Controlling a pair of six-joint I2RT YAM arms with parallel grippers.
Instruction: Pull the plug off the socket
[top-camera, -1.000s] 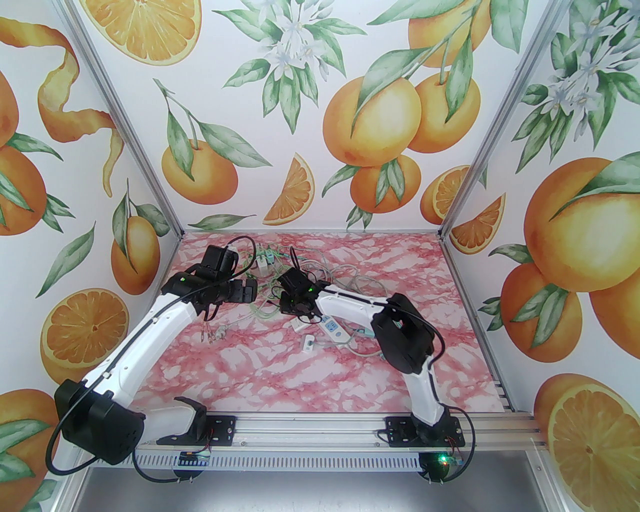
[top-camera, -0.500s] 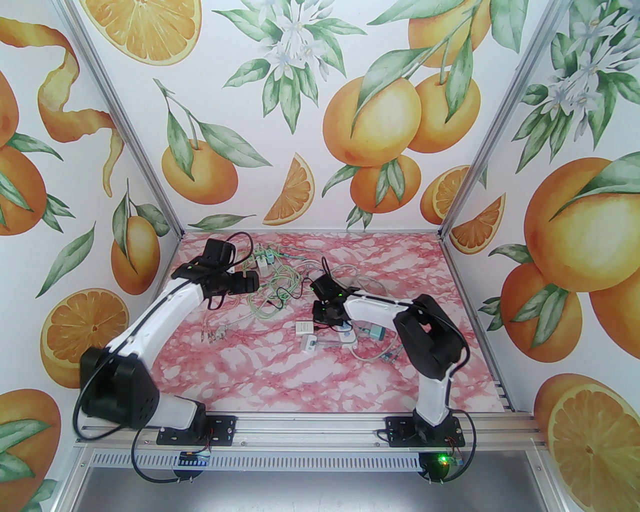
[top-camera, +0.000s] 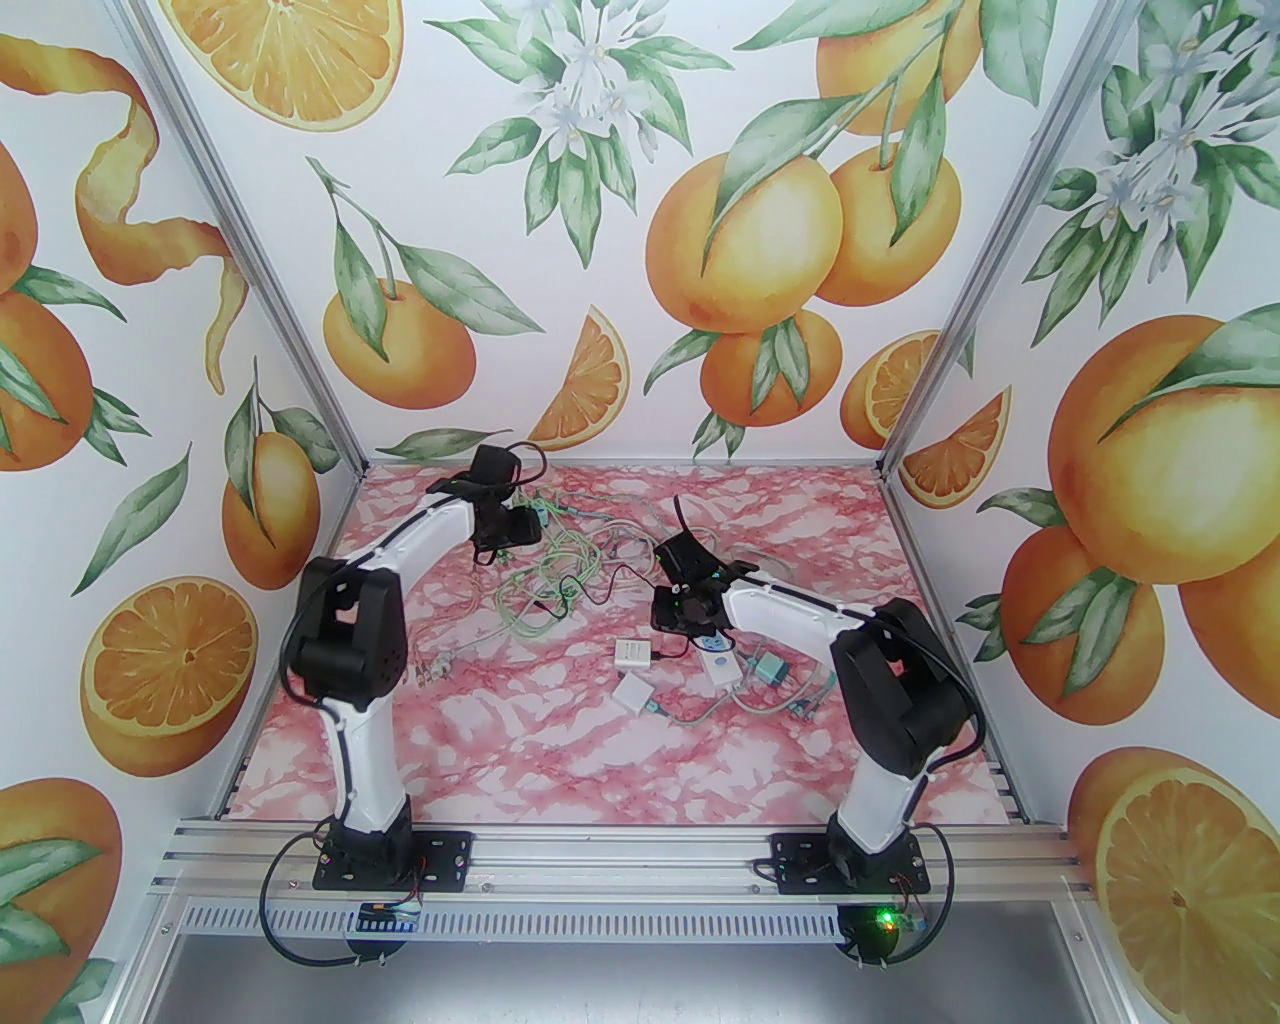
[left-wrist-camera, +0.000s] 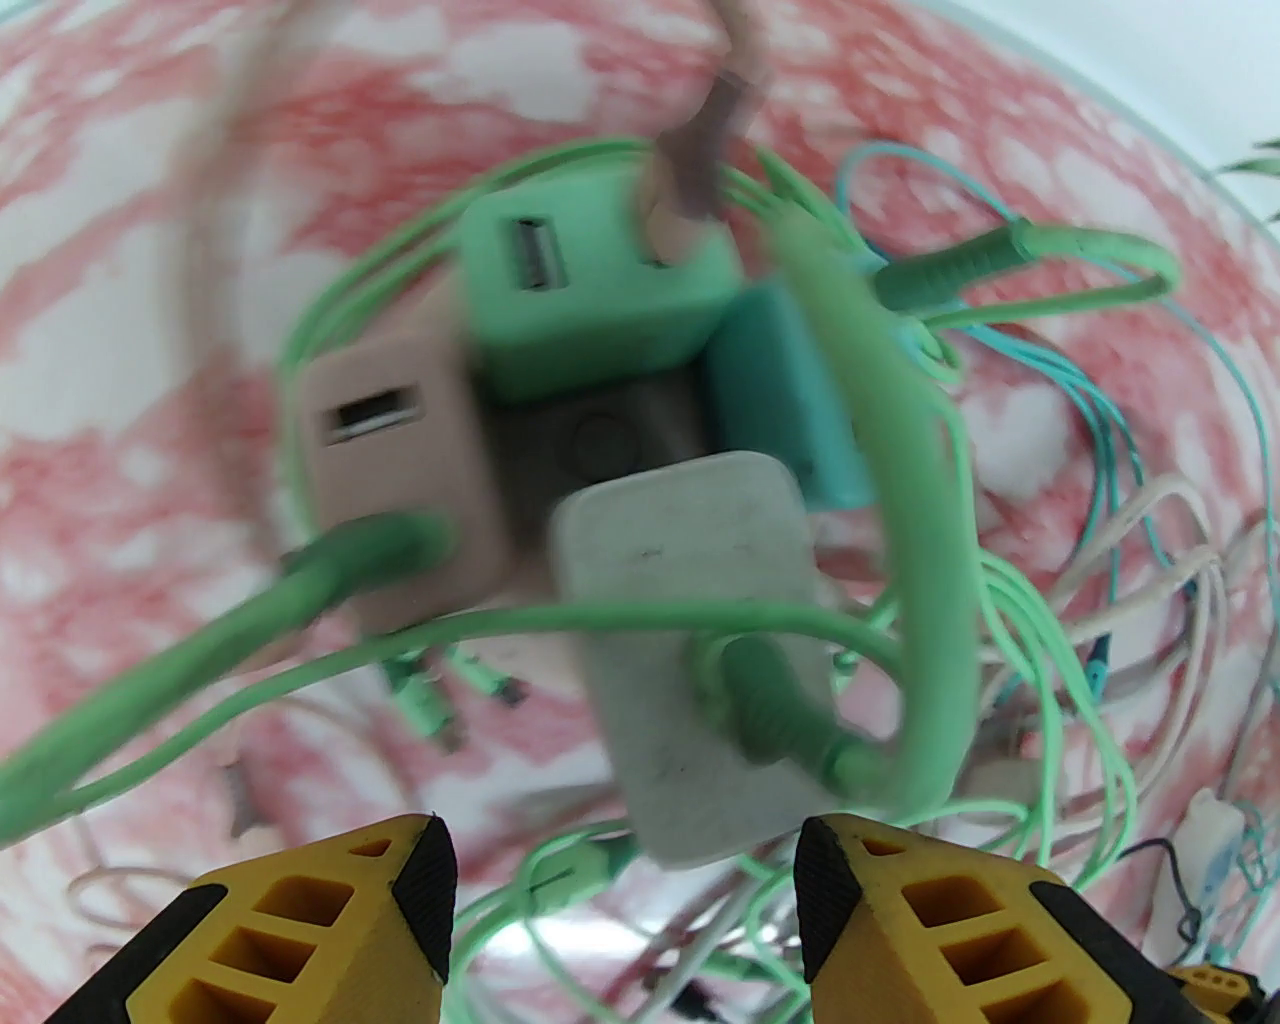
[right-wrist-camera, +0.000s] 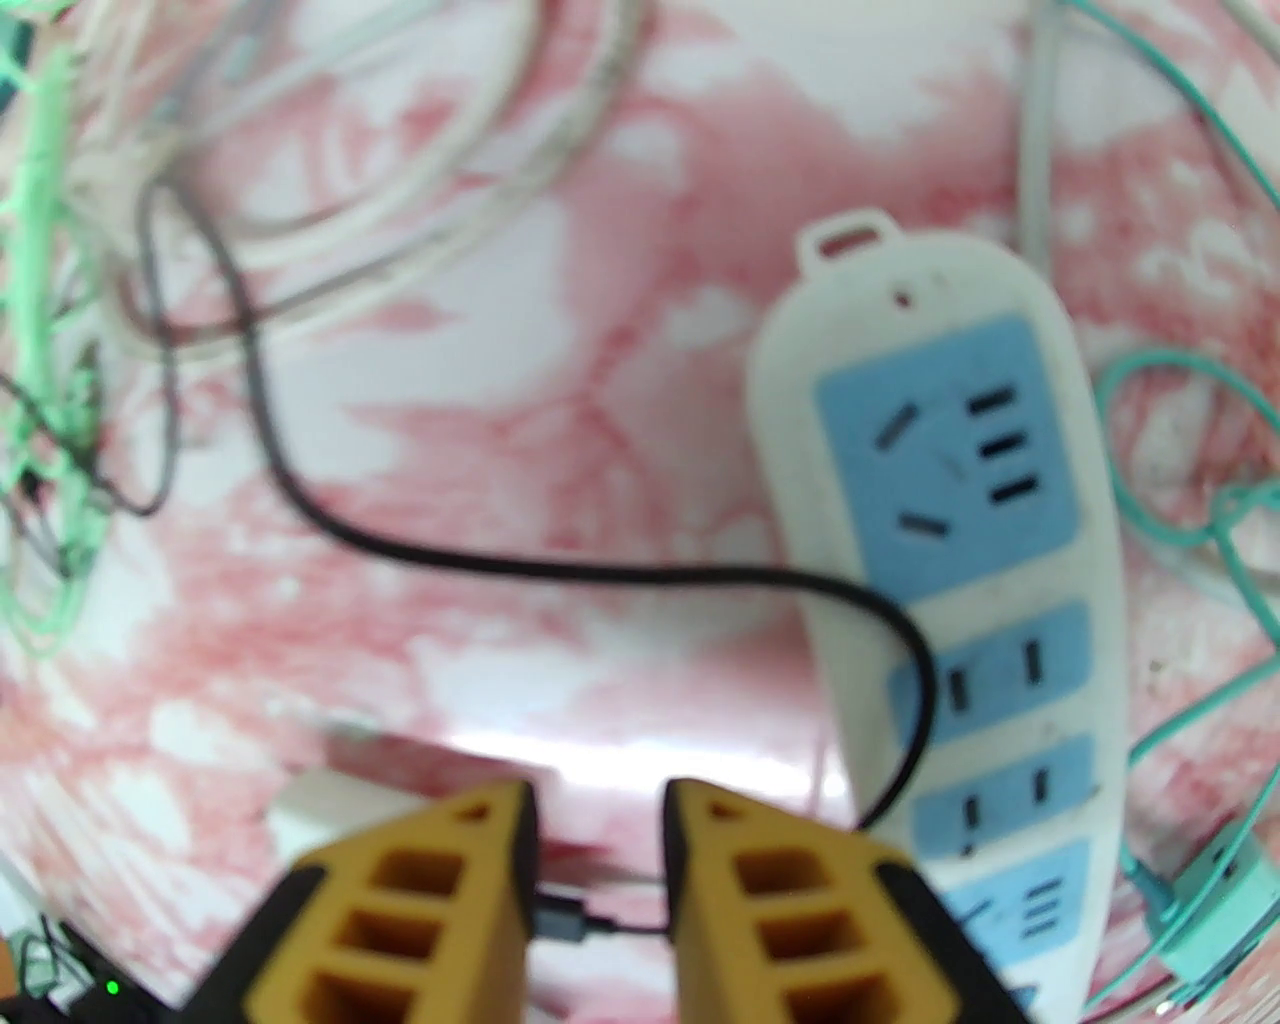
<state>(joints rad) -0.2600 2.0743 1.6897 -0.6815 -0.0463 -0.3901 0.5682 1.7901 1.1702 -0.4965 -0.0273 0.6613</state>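
From where I stand, the pink-and-white marbled tabletop (top-camera: 520, 740) is hemmed in by walls printed with oranges, leaves and blossom (top-camera: 750, 250), with a ribbed aluminium rail (top-camera: 620, 865) along the near edge.

At about eleven o'clock the left gripper (left-wrist-camera: 625, 840) points down at a knot of cube chargers around a dark grey socket block (left-wrist-camera: 600, 440). A mint-green cube (left-wrist-camera: 590, 280) sits at twelve o'clock of the block, a beige cube (left-wrist-camera: 400, 480) at nine, a teal cube (left-wrist-camera: 780, 400) at three and a white cube plug (left-wrist-camera: 690, 640) at six. The yellow fingers (left-wrist-camera: 340, 920) stand parted, with the white plug just beyond their tips and ungripped. Mint-green cables (left-wrist-camera: 920, 480) loop over it all.

Just right of centre, toward three o'clock, lies a white power strip with blue socket faces (right-wrist-camera: 940, 600); its markings are too blurred to read. The right gripper (right-wrist-camera: 600, 800) hovers at the strip's ten o'clock, fingers narrowly apart. The connector of a thin black cable (right-wrist-camera: 560, 570) lies in the gap; I cannot tell whether it is pinched. Two white square adapters (top-camera: 634, 654) rest at the strip's nine o'clock.
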